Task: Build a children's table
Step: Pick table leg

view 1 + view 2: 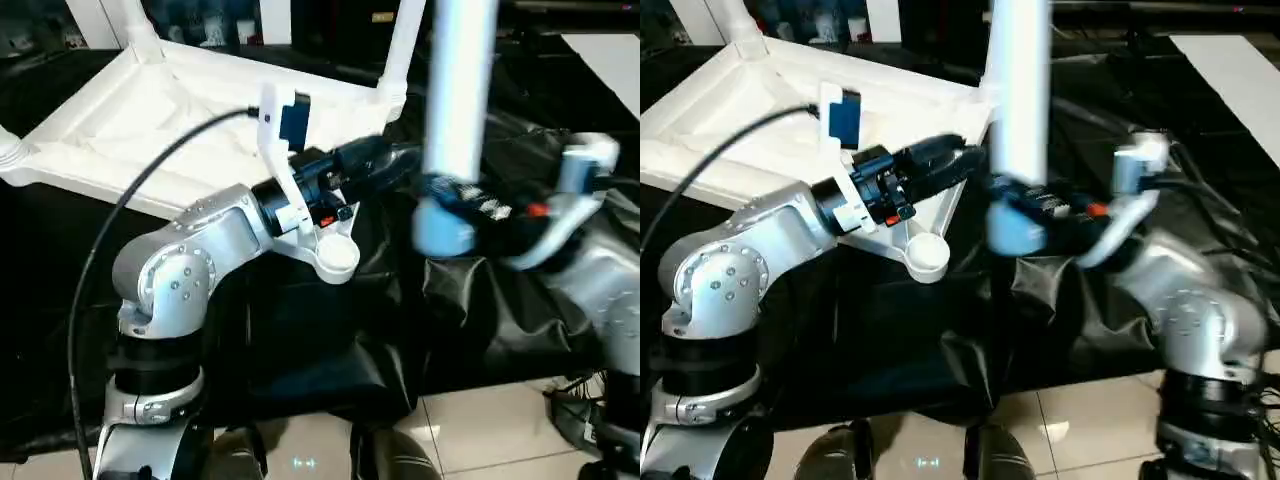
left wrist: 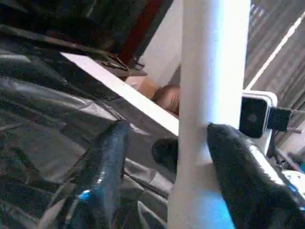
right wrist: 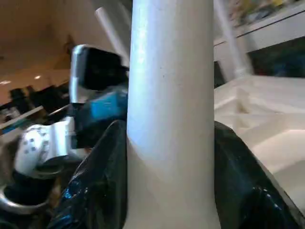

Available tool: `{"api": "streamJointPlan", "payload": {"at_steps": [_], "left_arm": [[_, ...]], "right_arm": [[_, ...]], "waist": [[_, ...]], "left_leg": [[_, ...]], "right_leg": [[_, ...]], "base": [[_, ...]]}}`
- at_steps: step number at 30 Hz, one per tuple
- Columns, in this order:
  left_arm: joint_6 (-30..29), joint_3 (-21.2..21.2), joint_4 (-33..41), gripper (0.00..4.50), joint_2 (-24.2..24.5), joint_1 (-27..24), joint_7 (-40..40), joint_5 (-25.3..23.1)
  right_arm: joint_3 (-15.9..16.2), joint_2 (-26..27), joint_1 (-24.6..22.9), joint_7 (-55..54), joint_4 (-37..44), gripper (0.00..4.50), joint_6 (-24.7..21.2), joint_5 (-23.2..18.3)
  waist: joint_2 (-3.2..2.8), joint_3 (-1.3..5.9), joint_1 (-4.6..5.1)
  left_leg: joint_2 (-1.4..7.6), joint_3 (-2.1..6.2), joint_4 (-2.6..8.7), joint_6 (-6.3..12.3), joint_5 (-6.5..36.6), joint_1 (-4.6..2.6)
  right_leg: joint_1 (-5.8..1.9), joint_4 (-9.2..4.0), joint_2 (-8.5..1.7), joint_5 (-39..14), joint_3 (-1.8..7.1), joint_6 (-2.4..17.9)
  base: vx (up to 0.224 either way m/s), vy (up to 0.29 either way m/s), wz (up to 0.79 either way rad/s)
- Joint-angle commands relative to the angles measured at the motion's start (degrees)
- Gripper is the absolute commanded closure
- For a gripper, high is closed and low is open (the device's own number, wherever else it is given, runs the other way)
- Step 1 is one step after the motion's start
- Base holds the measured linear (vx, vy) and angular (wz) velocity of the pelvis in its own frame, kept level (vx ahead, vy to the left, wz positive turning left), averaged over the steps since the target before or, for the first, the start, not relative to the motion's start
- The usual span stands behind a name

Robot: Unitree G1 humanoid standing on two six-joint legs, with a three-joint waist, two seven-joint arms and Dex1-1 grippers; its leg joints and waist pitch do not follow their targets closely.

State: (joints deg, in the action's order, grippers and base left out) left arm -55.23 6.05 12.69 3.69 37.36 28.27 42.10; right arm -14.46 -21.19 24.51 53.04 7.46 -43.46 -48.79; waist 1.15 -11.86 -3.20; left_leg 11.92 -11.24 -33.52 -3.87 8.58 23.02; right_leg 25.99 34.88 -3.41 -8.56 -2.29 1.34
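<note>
Upright, white leg point(image 1: 462, 90) pinched by right pincer point(image 3: 169, 191), left pincer point(image 2: 167, 191) spread

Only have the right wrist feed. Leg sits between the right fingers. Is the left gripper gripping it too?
Observer: No. The left gripper stands open just short of the leg; one finger is clearly off it.
Operator: Which socket is free?
Observer: The near corner socket of the upturned tabletop is empty, just beside the left wrist.
Operator: Is the leg lined up with it?
Observer: Not yet. The leg hangs upright with its lower end to the right of that socket, over the black cloth.
</note>
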Motion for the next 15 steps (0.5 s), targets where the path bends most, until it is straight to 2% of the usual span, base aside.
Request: {"api": "streamJointPlan", "payload": {"at_steps": [1, 3, 5, 9, 13, 15], "left_arm": [[-1.8, 1.4, 0.4, 1.26, -1.3, 1.2, -1.5, 2.6], [-2.5, 2.3, 0.3, 1.1, -1.9, 1.5, -2.0, 4.2], [-3.1, 3.1, 0.0, 0.89, -2.2, 1.7, -2.0, 5.9], [-4.2, 4.2, 0.1, 0.59, -1.6, 1.4, 1.9, 11.9], [-6.3, 5.6, -0.4, 0.17, -1.9, 1.7, 5.0, 17.3], [-7.1, 6.1, -1.0, 0.14, -1.9, 1.9, 6.6, 19.0]], "right_arm": [[1.0, -0.3, -0.6, 0.4, 3.1, 2.59, -2.0, -1.8], [1.4, -0.3, -0.8, 1.0, 3.6, 2.59, -3.0, -2.3], [2.1, -0.5, -1.1, 1.9, 4.4, 2.59, -4.3, -2.6], [4.1, -1.1, -1.5, 2.8, 4.5, 2.59, -5.8, -3.1], [6.4, -2.5, -1.7, 4.1, 4.2, 2.59, -7.0, -4.0], [7.1, -2.8, -1.8, 5.0, 4.3, 2.59, -7.7, -4.3]], "waist": [[1.51, 6.61, -0.04], [1.27, 6.58, -0.26], [1.5, 6.49, -0.26], [1.43, 6.39, -0.43], [1.49, 6.5, -0.37], [1.56, 6.49, -0.44]], "left_leg": [[0.19, 0.18, 2.5, 5.81, 3.3, -0.91], [0.16, 0.18, 2.44, 6.27, 3.0, -0.94], [0.14, 0.17, 2.47, 6.35, 3.6, -0.96], [0.0, 0.21, 2.51, 5.18, 4.5, -0.93], [0.11, 0.24, 2.48, 4.7, 4.7, -0.86], [-0.04, 0.23, 2.44, 4.69, 4.7, -0.81]], "right_leg": [[-4.33, -3.77, -2.67, -11.1, 2.08, 10.8], [-4.34, -3.6, -2.79, -10.2, 2.1, 11.2], [-4.34, -3.76, -2.78, -11.2, 2.07, 11.0], [-4.32, -4.08, -3.03, -15.4, 2.06, 9.3], [-4.39, -3.98, -2.96, -15.0, 2.08, 9.2], [-4.43, -4.1, -2.97, -15.6, 2.11, 8.5]], "base": [[0.0, 0.0, 0.0], [0.0, 0.0, 0.0], [0.0, 0.0, 0.0], [0.0, 0.0, 0.0], [0.0, 0.0, 0.0], [0.0, 0.0, 0.0]]}}
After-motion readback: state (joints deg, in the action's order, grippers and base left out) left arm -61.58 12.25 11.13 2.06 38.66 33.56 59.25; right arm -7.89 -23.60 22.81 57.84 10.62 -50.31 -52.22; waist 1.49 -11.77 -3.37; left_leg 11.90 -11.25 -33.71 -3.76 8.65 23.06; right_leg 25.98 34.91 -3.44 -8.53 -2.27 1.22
